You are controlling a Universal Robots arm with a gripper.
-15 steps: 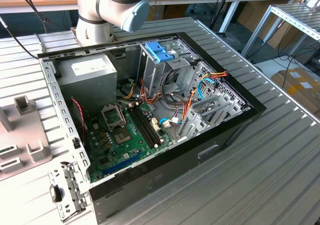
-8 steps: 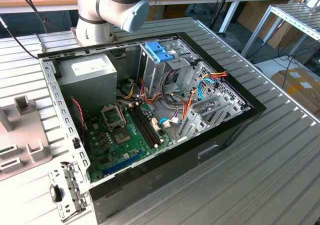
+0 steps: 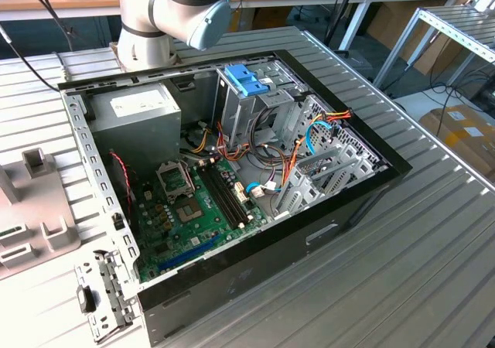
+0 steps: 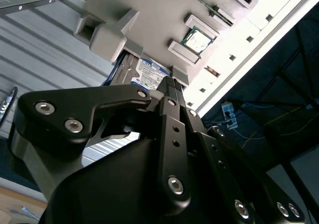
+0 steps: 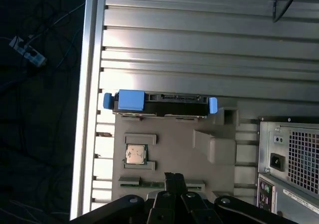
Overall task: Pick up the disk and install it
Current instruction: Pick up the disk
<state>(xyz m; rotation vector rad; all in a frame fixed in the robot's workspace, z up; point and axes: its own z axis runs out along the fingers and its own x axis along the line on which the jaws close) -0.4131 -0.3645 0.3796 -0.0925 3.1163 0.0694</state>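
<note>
The disk (image 5: pixel 160 104) stands on edge along the rim of a grey fixture plate (image 5: pixel 169 147); its body is dark and a bright blue tab sits at each end. In the second wrist view the disk (image 4: pixel 145 69) shows its labelled face, partly behind a grey block and my fingers. My gripper (image 5: pixel 174 176) hovers over the plate, apart from the disk, with its two black fingers (image 4: pixel 172 92) pressed together and nothing between them.
A processor chip (image 5: pixel 135 154) rests in a pocket of the plate. The open computer case (image 3: pixel 352 197) lies on the slatted metal table, with a grey drive cage topped by a light blue bracket (image 3: pixel 246 77). The case's rear panel (image 5: pixel 291 159) is beside the plate. The table's edge (image 5: pixel 89 84) runs close to the disk.
</note>
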